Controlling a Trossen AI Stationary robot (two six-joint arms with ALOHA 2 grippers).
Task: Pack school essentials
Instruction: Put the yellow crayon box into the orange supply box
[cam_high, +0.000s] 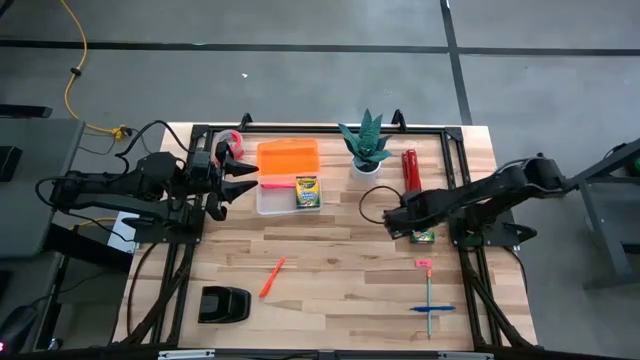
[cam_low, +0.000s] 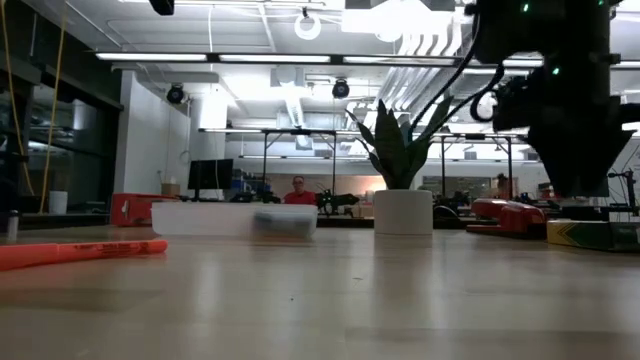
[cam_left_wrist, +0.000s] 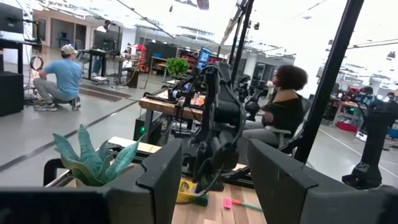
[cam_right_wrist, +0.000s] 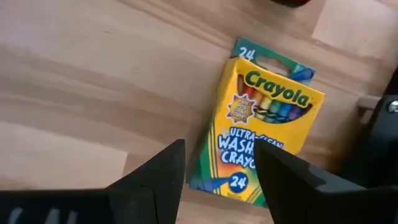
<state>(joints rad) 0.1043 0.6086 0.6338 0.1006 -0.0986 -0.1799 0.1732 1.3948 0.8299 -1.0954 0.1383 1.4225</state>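
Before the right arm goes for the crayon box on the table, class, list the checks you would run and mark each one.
1. Right tool open: ok, fingers apart.
2. Right tool above the crayon box: ok, the box lies flat just beyond the fingers.
3. Fingers straddling the box: not ok, not yet lowered round it.
4. Clear case ready: ok, it is open, with an orange lid and another crayon box inside.
5. Left tool out of the way: ok, open, at the case's left edge.
6. Room left in the case: cannot tell.
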